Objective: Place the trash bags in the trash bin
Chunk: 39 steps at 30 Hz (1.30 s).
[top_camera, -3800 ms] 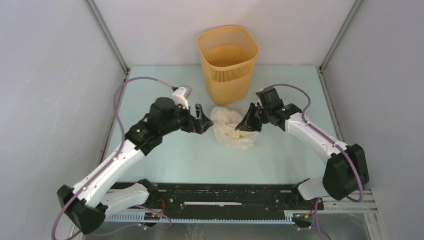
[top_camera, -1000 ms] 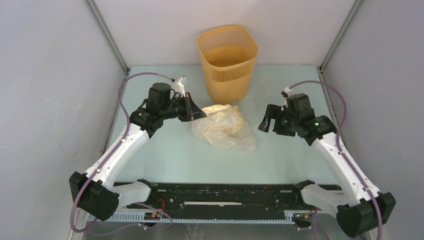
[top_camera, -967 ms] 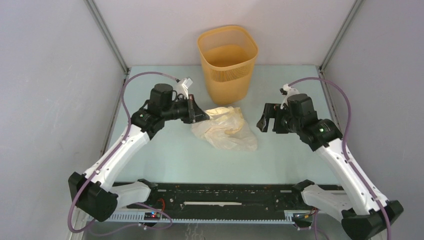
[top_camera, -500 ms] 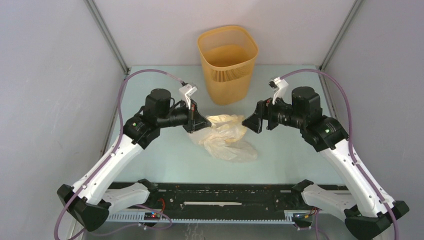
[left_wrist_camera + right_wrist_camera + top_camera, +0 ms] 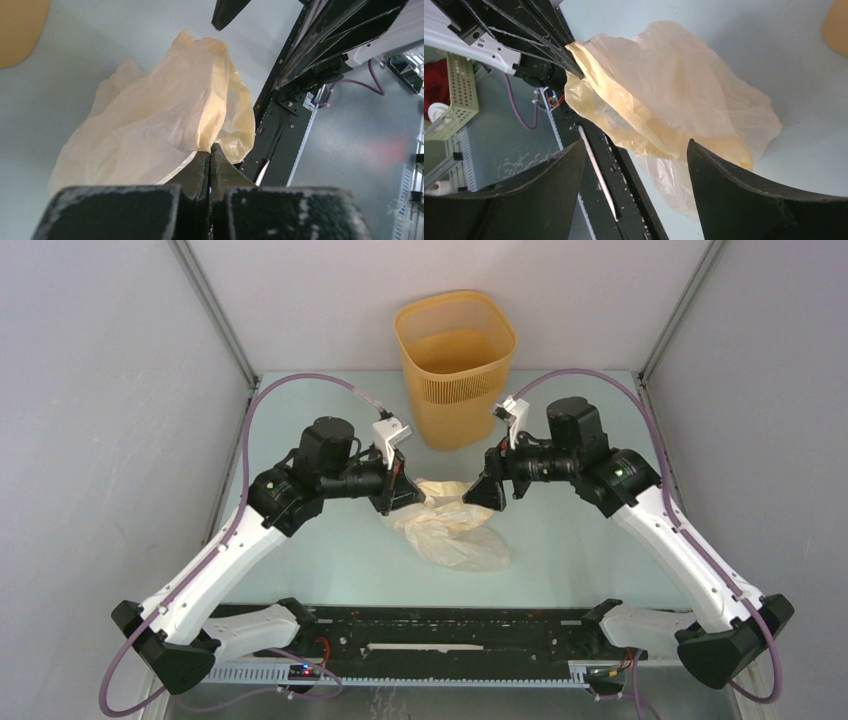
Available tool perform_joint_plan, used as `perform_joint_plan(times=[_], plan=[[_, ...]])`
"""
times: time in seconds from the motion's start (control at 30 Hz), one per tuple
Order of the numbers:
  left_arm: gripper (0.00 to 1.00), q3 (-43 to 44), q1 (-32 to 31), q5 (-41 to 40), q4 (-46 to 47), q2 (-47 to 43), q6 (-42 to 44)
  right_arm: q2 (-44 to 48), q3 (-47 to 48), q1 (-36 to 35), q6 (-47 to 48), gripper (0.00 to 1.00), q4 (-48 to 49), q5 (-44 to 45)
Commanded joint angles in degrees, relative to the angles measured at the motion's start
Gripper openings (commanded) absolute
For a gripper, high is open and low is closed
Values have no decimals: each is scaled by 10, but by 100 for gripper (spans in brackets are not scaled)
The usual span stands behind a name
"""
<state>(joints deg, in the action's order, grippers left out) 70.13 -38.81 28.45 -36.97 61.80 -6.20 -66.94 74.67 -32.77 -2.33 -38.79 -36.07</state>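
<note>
A crinkly cream-white trash bag [image 5: 452,528] lies in the middle of the table, its left edge lifted. My left gripper [image 5: 404,492] is shut on that edge; in the left wrist view the closed tips [image 5: 210,150] pinch the yellowish rim of the trash bag [image 5: 160,115]. My right gripper [image 5: 481,491] stands open against the bag's upper right side. In the right wrist view its fingers [image 5: 636,142] straddle the bag's near edge without closing on the trash bag [image 5: 674,95]. The orange trash bin [image 5: 455,370] stands upright behind, apart from both grippers.
A black rail [image 5: 450,625] runs along the table's near edge between the arm bases. Grey walls enclose the table on the left, right and back. The bin's side shows in a corner of both wrist views [image 5: 20,30] [image 5: 836,25].
Both arms have swung inward toward the table's middle. The left gripper has carried the bag's edge right and up. The right gripper has come in from the right to the bag, jaws now open.
</note>
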Motion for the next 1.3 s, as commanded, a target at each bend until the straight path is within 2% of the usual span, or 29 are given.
perform_joint_plan(times=[0.0, 0.13, 0.37, 0.53, 0.67, 0.73, 0.77, 0.8, 0.83, 0.9, 0.97, 1.0, 1.07, 1.17, 1.2, 1.27], plan=[[0, 35, -12, -11, -17, 3, 32, -23, 16, -24, 22, 83, 5, -26], [0, 37, -15, -13, -21, 1, 38, -37, 14, -30, 35, 83, -5, 9], [0, 40, -27, 3, -25, 2, 42, -53, 4, -40, 26, 79, 19, -7], [0, 39, -33, 6, -32, -5, 56, -56, -5, -41, 8, 83, 38, 12], [0, 46, -33, 1, -35, -6, 61, -68, -6, -52, 4, 81, 33, -8], [0, 55, -33, -1, -35, -3, 61, -70, -7, -55, 7, 73, 24, -9], [0, 59, -33, -5, -35, -2, 61, -69, -6, -55, 4, 65, 22, -10], [0, 61, -33, -11, -33, -2, 61, -68, -6, -53, -3, 53, 21, -10], [0, 63, -33, -23, -30, -3, 59, -65, -7, -50, -12, 33, 21, -12], [0, 67, -33, -69, -21, -4, 41, -57, -6, -48, -37, 2, 29, -9], [0, 74, -33, -152, -18, -7, 17, -43, -7, -48, -81, 0, 40, 17], [6, 79, -32, -204, -17, -10, 3, -31, -6, -48, -105, 0, 46, 41], [42, 93, -33, -299, -19, -17, -21, -5, -6, -48, -164, 0, 57, 111], [77, 128, -29, -384, -35, -16, -66, 32, -6, -48, -265, 0, 59, 248], [83, 140, -24, -388, -43, -13, -88, 40, -9, -48, -303, 0, 58, 295], [87, 155, -10, -318, -39, -5, -121, 54, -13, -45, -376, 0, 53, 388]])
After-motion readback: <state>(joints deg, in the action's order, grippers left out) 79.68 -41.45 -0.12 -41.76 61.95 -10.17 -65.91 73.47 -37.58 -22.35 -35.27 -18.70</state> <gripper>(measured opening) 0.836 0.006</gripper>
